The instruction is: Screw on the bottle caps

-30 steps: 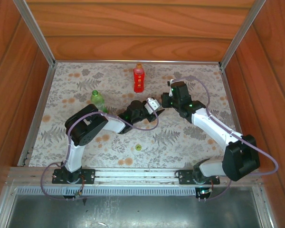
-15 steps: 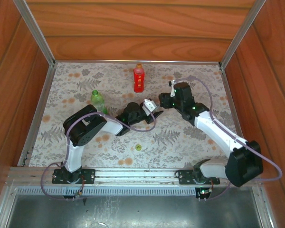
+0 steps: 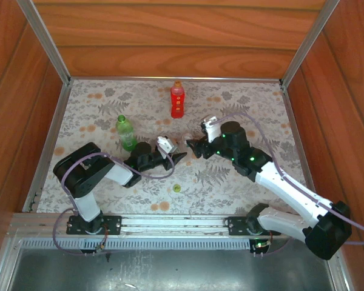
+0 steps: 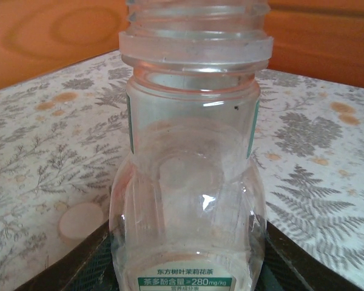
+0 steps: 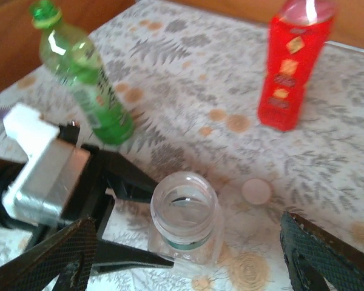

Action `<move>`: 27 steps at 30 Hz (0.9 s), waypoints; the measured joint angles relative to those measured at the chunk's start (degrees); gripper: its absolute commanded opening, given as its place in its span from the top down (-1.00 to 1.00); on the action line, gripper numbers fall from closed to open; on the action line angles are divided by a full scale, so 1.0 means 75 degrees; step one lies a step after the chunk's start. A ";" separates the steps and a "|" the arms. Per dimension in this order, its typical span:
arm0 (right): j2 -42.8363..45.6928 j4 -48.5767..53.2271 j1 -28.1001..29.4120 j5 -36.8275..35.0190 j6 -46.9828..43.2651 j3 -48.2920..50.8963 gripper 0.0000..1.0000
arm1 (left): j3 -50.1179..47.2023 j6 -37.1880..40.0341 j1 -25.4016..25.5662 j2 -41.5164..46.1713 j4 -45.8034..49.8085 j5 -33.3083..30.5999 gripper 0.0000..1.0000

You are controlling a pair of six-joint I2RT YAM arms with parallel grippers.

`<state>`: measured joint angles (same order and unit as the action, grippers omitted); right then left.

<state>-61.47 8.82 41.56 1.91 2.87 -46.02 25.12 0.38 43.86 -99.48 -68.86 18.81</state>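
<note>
A short clear bottle [image 4: 191,182] stands upright on the flowered cloth, its threaded neck bare, and my left gripper [image 4: 188,276] is shut on its lower body. From above, the bottle's open mouth [image 5: 185,209] lies between the right fingers. My right gripper [image 5: 191,260] hovers over it, open, with one finger on either side. A white cap [image 5: 256,191] lies flat on the cloth just beyond the bottle. The green bottle [image 3: 125,132] and the red bottle [image 3: 178,100] stand capped farther back. A yellow-green cap [image 3: 177,188] lies near the front.
Wooden walls and a metal frame [image 3: 45,142] box in the cloth on three sides. The green bottle [image 5: 91,91] is close behind the left gripper [image 3: 171,159]. The red bottle [image 5: 291,66] stands beyond the white cap [image 4: 80,219]. The right gripper [image 3: 193,147] faces the left.
The left arm has drawn back to the left and nearer with the clear bottle. The right arm followed it leftward, and its jaws have spread open.
</note>
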 measured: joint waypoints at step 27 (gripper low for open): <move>-0.2151 -0.0842 0.0516 -0.0093 0.0143 -0.0332 0.26 | -0.0519 -0.0364 -0.0198 -0.0157 -0.0612 0.0414 -0.24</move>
<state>-77.60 2.50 45.43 1.21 3.95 -48.51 21.23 -2.35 42.37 -100.66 -73.45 21.91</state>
